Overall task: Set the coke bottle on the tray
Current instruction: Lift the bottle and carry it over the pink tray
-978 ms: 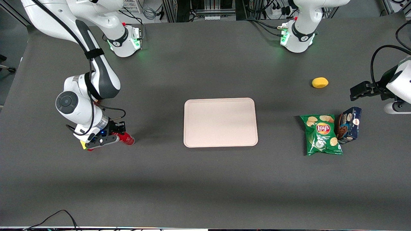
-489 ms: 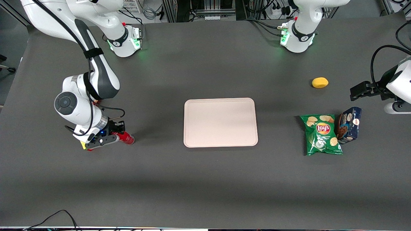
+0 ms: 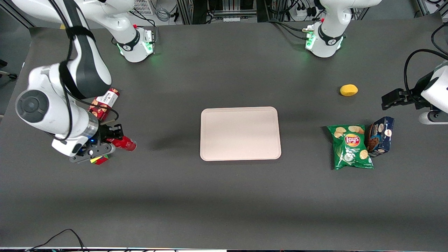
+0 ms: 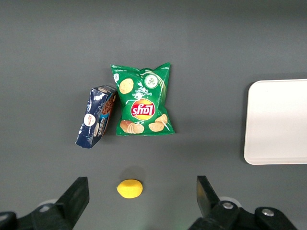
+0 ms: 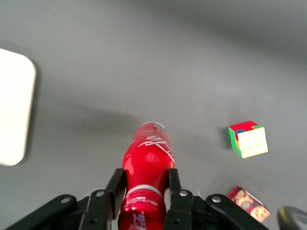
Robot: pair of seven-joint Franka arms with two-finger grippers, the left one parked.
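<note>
My right gripper [image 3: 111,135] [image 5: 144,187] is shut on the neck of the red coke bottle [image 3: 123,142] [image 5: 147,160]. The bottle hangs off the table, its base pointing down and toward the tray. Black fingers [image 5: 114,187] press both sides of the neck just below the cap. The pale pink tray [image 3: 240,133] [image 5: 14,112] lies flat in the middle of the table, well away from the bottle toward the parked arm's end. The tray's edge [image 4: 278,122] also shows in the left wrist view.
A puzzle cube [image 3: 99,160] [image 5: 248,139] lies on the table under the gripper. A red cookie box [image 3: 104,103] [image 5: 248,202] lies farther from the front camera. Toward the parked arm's end lie a green chip bag [image 3: 351,147], a blue box [image 3: 380,135] and a yellow lemon [image 3: 348,90].
The right arm has risen and drawn toward its own end of the table, lifting the bottle off the surface. The cookie box and the puzzle cube have come into sight.
</note>
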